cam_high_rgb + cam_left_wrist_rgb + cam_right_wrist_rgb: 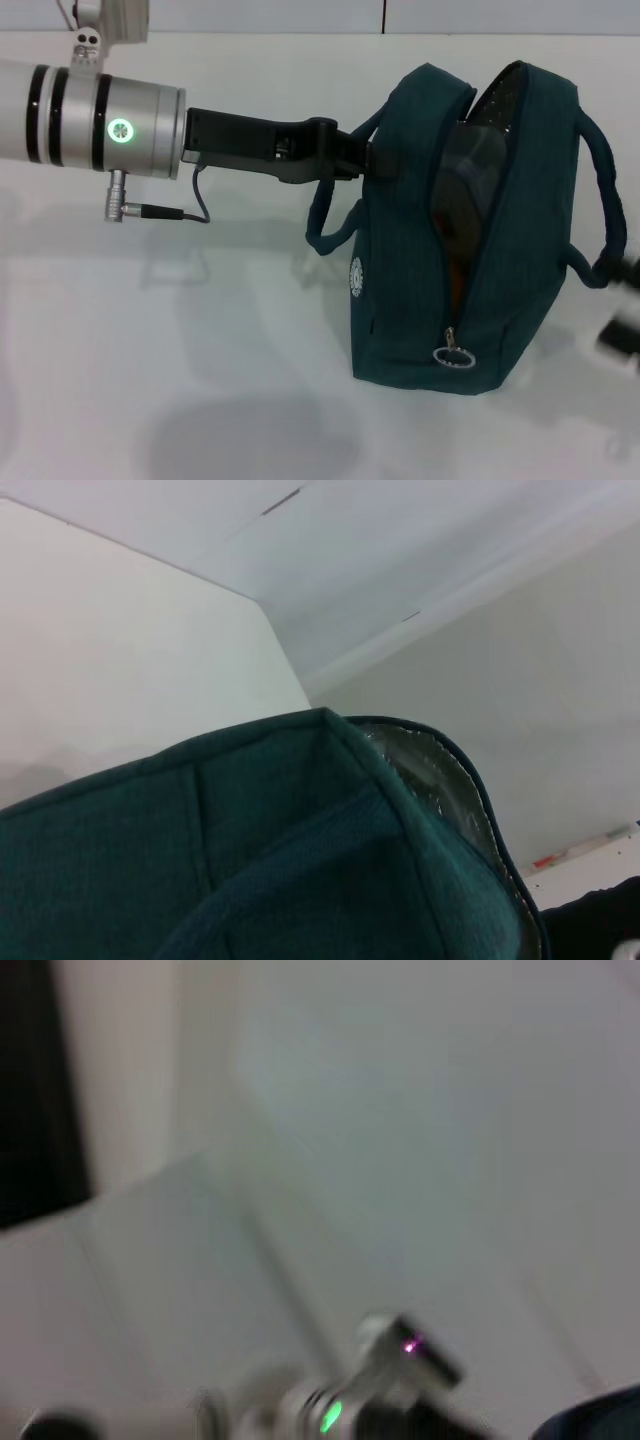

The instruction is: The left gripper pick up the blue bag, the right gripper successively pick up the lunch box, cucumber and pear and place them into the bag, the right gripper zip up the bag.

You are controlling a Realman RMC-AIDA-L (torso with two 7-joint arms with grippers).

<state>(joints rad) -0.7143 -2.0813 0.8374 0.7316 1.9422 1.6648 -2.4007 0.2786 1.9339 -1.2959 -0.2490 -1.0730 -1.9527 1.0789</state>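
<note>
The left gripper (372, 160) reaches in from the left at mid height and is clamped on the blue bag (400, 310) at its left upper wall beside the near handle loop (330, 235). This hold appears intended to keep the bag upright with its mouth spread.

The bag stands on the white table (150, 380), right of centre. Its zipper is undone, the ring zipper pull (454, 355) hanging low on the near end. Dark contents and an orange patch show inside the opening; their identity is unclear.

The right gripper (622, 330) is at the far right edge, just beside the bag's right handle; its fingers are opening. Open table lies left and near.
</note>
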